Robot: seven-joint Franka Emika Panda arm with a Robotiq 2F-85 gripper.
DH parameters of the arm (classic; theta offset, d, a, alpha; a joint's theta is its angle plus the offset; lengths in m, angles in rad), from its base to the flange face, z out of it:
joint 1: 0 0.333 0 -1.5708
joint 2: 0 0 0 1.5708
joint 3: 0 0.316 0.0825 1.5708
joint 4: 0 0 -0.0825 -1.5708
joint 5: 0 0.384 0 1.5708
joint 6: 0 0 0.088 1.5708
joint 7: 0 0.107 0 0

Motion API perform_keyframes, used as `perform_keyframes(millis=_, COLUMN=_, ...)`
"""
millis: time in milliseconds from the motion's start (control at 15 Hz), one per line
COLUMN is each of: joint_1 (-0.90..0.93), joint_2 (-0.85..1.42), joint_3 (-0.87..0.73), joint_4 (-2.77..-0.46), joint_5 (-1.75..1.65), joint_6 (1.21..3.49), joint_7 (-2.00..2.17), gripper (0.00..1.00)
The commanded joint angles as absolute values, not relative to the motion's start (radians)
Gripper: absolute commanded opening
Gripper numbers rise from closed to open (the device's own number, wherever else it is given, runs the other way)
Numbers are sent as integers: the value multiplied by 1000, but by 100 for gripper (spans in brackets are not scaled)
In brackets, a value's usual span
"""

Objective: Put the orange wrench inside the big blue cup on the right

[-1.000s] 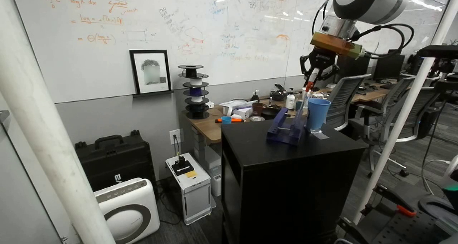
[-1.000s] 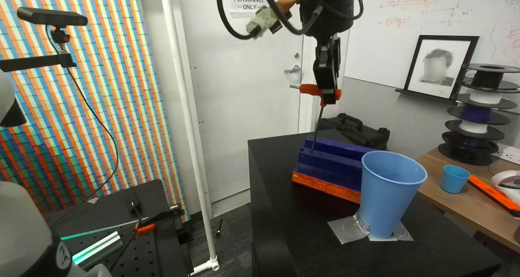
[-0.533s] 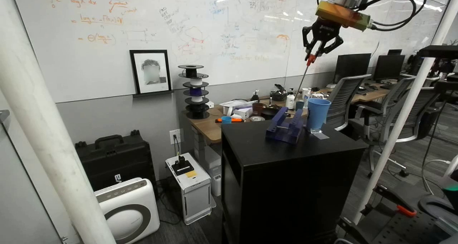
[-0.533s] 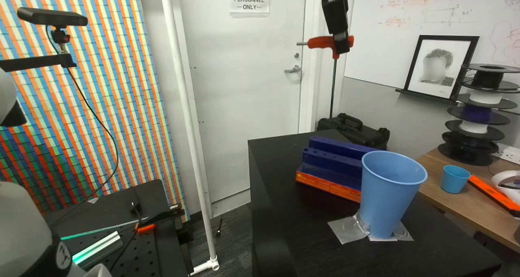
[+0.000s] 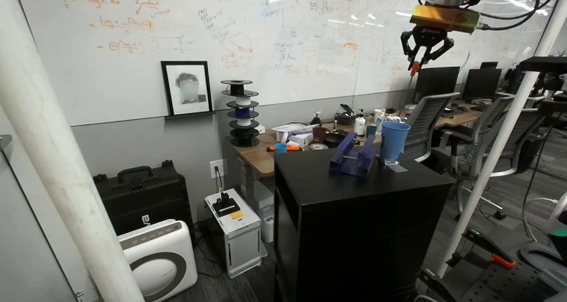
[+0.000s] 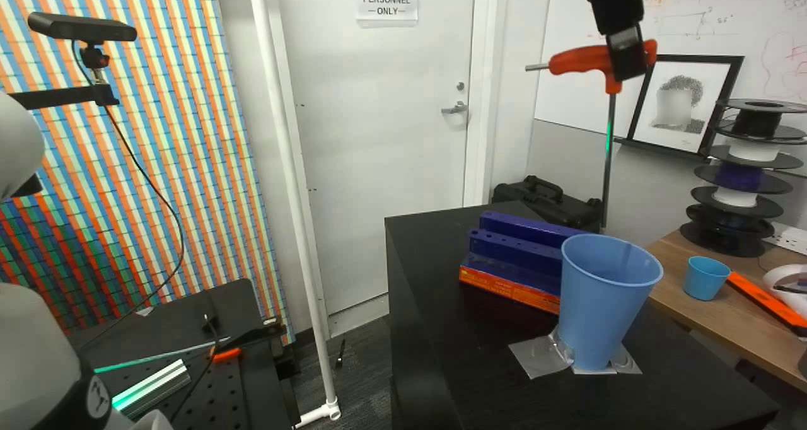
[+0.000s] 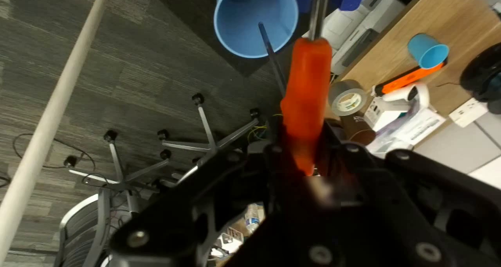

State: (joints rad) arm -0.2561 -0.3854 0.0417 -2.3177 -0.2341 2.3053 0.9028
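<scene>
In midair near the big blue cup (image 6: 606, 301) | your end effector (image 5: 415, 65) grips the orange wrench (image 6: 585, 59) | lower it off-centre and the shaft may catch the rim

This looks like an office-style lab: before a glossy whiteboard (image 5: 305, 36) of handwritten orange formulas (image 5: 126, 25) stand flat black monitors (image 5: 438, 85), grey high-backed chairs (image 5: 425, 127) and stacked round spools (image 5: 242, 112), and near it a white door (image 6: 378, 121) is marked "AUTHORIZED PERSONNEL ONLY".
</scene>
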Motion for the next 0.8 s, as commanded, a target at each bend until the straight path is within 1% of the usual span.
perform_keyframes(millis=0, joint_1=-284, joint_2=-295, joint_3=17, joint_4=-2288, joint_5=-271, joint_6=2331, joint_7=933, gripper=5)
perform_keyframes(millis=400, joint_1=-256, joint_2=-135, joint_3=-24, joint_4=-2286, joint_5=-256, joint_6=2487, joint_7=915, gripper=6)
perform_keyframes(millis=533, joint_1=-243, joint_2=-103, joint_3=-33, joint_4=-2282, joint_5=-237, joint_6=2479, joint_7=915, gripper=47)
perform_keyframes(millis=733, joint_1=-219, joint_2=-134, joint_3=-50, joint_4=-2280, joint_5=-182, joint_6=2442, joint_7=877, gripper=68)
